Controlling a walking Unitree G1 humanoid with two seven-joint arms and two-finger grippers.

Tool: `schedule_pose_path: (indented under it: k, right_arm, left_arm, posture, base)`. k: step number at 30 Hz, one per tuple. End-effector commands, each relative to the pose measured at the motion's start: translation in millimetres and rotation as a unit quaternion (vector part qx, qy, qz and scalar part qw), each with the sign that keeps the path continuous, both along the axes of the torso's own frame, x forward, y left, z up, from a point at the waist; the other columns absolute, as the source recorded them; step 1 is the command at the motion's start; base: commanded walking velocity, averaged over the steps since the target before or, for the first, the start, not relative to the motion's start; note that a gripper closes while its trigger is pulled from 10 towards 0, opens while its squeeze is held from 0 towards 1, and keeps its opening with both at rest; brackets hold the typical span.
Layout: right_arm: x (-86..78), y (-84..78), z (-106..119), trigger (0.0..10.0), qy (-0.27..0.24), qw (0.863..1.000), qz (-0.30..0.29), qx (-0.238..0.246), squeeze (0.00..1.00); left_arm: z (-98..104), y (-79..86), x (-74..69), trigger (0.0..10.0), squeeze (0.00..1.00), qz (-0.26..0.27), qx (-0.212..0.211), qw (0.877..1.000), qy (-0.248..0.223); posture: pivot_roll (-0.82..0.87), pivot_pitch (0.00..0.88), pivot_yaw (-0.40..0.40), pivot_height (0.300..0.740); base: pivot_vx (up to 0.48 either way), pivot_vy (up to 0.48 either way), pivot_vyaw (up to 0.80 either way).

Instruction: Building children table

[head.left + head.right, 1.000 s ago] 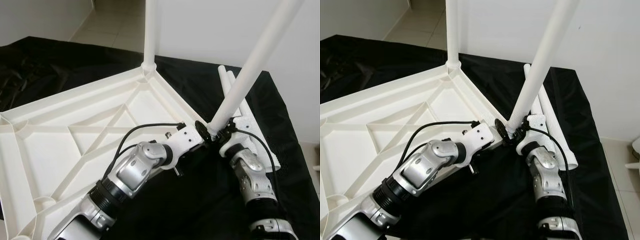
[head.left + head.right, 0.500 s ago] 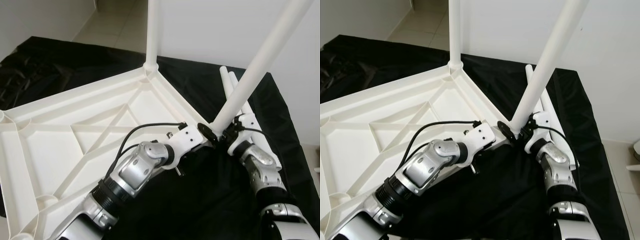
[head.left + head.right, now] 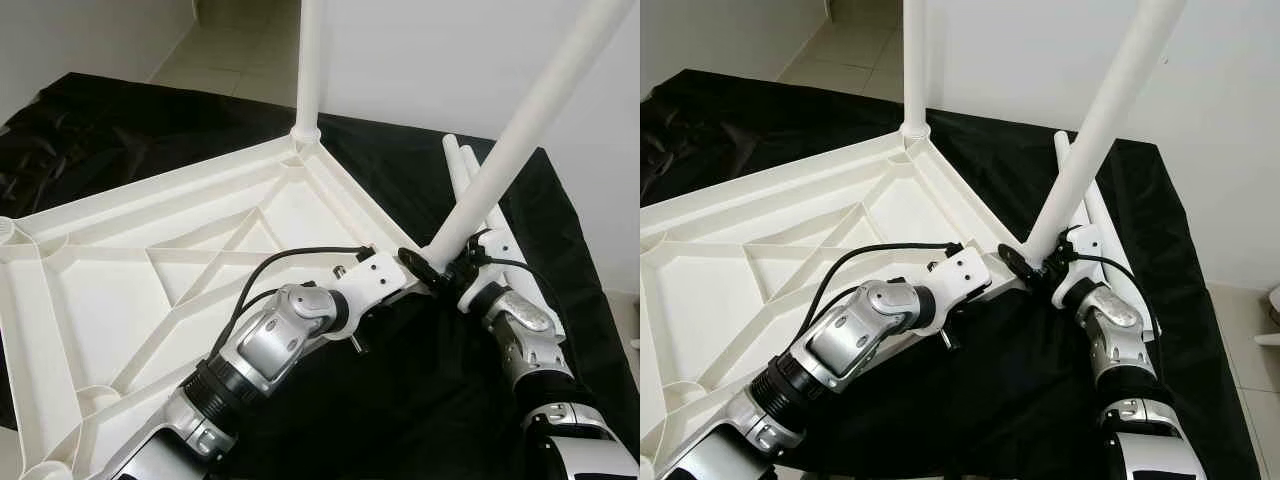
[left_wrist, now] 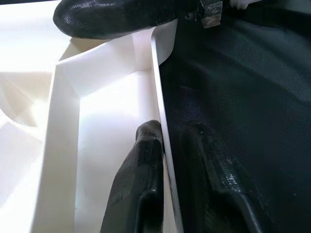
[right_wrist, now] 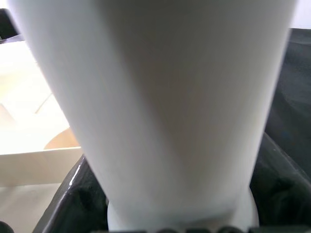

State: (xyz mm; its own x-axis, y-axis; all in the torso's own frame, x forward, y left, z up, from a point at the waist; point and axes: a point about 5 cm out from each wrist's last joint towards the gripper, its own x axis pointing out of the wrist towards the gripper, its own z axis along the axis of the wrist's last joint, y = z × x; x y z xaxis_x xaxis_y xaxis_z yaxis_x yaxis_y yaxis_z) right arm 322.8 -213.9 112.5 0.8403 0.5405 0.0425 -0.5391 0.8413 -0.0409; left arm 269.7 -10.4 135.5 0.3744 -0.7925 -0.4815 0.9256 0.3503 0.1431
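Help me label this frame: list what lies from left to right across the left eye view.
Upside-down tabletop → upright fitted leg → left end effector on the tabletop's rim → tilted leg held by the right end effector → spare legs on the black cloth.

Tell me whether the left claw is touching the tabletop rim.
Touching. The left wrist view shows the left claw pinching the tabletop rim, one finger each side.

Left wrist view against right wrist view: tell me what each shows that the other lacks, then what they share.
Left wrist view: the left gripper clamping the tabletop's thin side wall, one finger on each side of it. Right wrist view: the tilted white leg close up, held by the right gripper. Both: the upturned white tabletop and the black cloth.
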Motion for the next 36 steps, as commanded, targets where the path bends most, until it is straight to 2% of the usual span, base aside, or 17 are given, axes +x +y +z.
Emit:
schedule_pose_path:
  k: [1,2,11,16,19,21,27,29,32,33,34,36]
  right_arm:
    - [-6.5,-16.2,-13,0.0,0.033,0.999,-0.031,0.010,0.00]
    - [-6.3,-16.2,-14,10.0,0.036,0.999,-0.038,0.006,0.00]
    - [-3.7,-9.1,-14,10.0,0.033,0.997,-0.071,0.017,0.00]
    - [-4.0,-0.6,-16,10.0,0.035,0.993,-0.116,0.017,0.00]
    - [-6.1,13.1,-14,10.0,0.027,0.987,-0.155,0.026,0.00]
    - [-6.1,13.1,-14,10.0,0.027,0.987,-0.155,0.026,0.00]
    - [-7.0,35.2,-10,10.0,0.030,0.973,-0.219,0.060,0.00]
    - [-7.0,35.2,-10,10.0,0.030,0.973,-0.219,0.060,0.00]
    - [-8.0,44.2,-7,10.0,0.025,0.957,-0.277,0.080,0.00]
    - [-8.0,44.2,-7,10.0,0.025,0.957,-0.277,0.080,0.00]
    - [-8.7,48.3,-7,10.0,0.026,0.951,-0.297,0.079,0.00]
    - [-8.7,48.3,-7,10.0,0.026,0.951,-0.297,0.079,0.00]
  left_arm:
    - [-30,2.4,-14.4,10.0,0.00,-0.026,0.041,0.996,0.075]
    - [-30,2.3,-14.5,10.0,0.00,-0.026,0.040,0.996,0.076]
    - [-30,1.9,-15.0,10.0,0.00,-0.027,0.040,0.996,0.076]
    - [-31,1.6,-16.2,10.0,0.00,-0.026,0.039,0.996,0.078]
    - [-31,1.1,-17.2,10.0,0.00,-0.025,0.038,0.996,0.080]
    - [-31,1.1,-17.2,10.0,0.00,-0.025,0.038,0.996,0.080]
    - [-32,0.1,-17.4,10.0,0.00,-0.028,0.039,0.996,0.079]
    - [-32,0.1,-17.4,10.0,0.00,-0.028,0.039,0.996,0.079]
    - [-33,-0.4,-18.1,10.0,0.00,-0.030,0.039,0.996,0.079]
    - [-33,-0.4,-18.1,10.0,0.00,-0.030,0.039,0.996,0.079]
    - [-33,-0.7,-18.5,10.0,0.00,-0.030,0.039,0.996,0.080]
    - [-33,-0.7,-18.5,10.0,0.00,-0.030,0.039,0.996,0.080]
  posture:
    - [0.02,0.093,-0.044,0.740]
    - [0.02,0.094,-0.044,0.740]
    - [0.02,0.095,-0.044,0.740]
    - [0.02,0.100,-0.050,0.740]
    - [0.02,0.098,-0.056,0.740]
    - [0.02,0.098,-0.056,0.740]
    - [0.02,0.087,-0.061,0.740]
    - [0.02,0.087,-0.061,0.740]
    - [0.02,0.079,-0.060,0.740]
    - [0.02,0.079,-0.060,0.740]
    - [0.02,0.079,-0.057,0.740]
    - [0.02,0.079,-0.057,0.740]
  base:
    - [0.000,0.000,0.00]
    - [0.000,0.000,0.00]
    - [0.000,0.000,0.00]
    - [0.000,0.000,0.00]
    - [0.000,0.000,0.00]
    - [0.000,0.000,0.00]
    - [0.000,0.000,0.00]
    - [0.000,0.000,0.00]
    - [0.000,0.000,0.00]
    - [0.000,0.000,0.00]
    - [0.000,0.000,0.00]
    - [0.000,0.000,0.00]
